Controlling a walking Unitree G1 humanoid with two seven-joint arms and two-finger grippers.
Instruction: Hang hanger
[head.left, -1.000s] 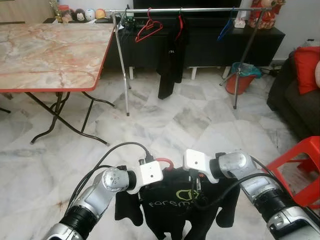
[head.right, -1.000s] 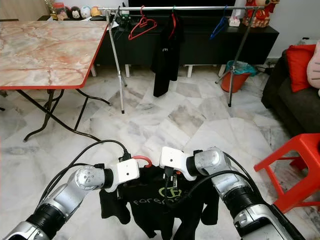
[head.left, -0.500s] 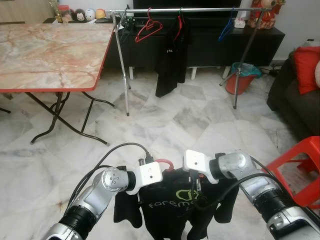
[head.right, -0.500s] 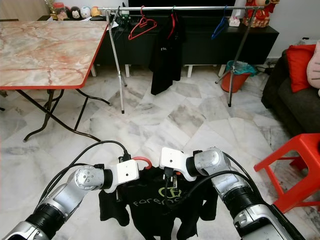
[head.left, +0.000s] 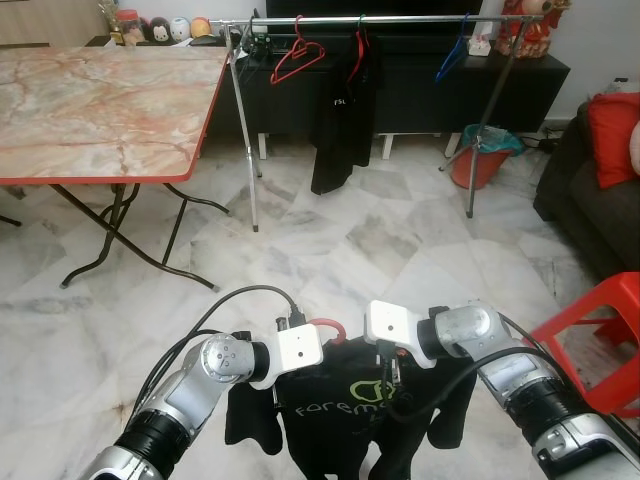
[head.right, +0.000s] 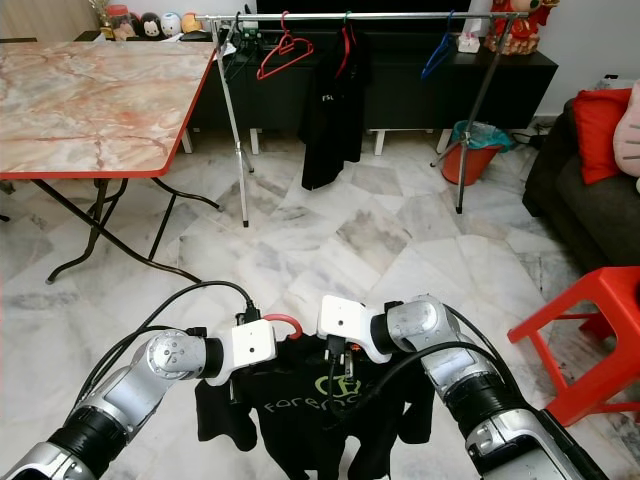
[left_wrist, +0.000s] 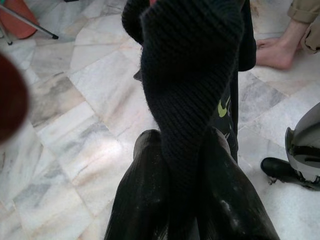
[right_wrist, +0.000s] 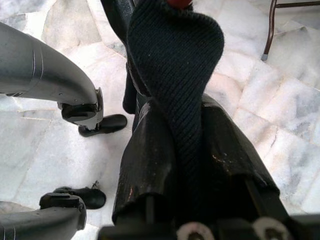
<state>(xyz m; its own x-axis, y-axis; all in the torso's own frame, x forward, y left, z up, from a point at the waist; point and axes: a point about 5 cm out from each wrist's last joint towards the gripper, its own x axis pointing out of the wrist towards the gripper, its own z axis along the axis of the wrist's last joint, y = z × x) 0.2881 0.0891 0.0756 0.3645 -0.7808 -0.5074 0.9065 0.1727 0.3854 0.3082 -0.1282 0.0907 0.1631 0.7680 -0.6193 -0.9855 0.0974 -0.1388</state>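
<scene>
step: standing still, holding garment | left gripper (left_wrist: 182, 165) clamped on black T-shirt (head.left: 345, 405) collar | right gripper (right_wrist: 187, 145) clamped on other side of collar | shirt on red hanger (head.left: 325, 325), well short of clothes rail (head.left: 400, 19) | next: walk to rail, raise hook over its bare stretch

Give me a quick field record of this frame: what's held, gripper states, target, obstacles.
held item: black shirt on a red hanger, between both arms
left gripper: shut on shirt fabric
right gripper: shut on shirt fabric
target: clothes rack across the room, ahead
on rack: red hanger, hung black garment, blue hanger
left of path: folding table
right of path: red stool, sofa
person: bare foot on floor nearby
</scene>
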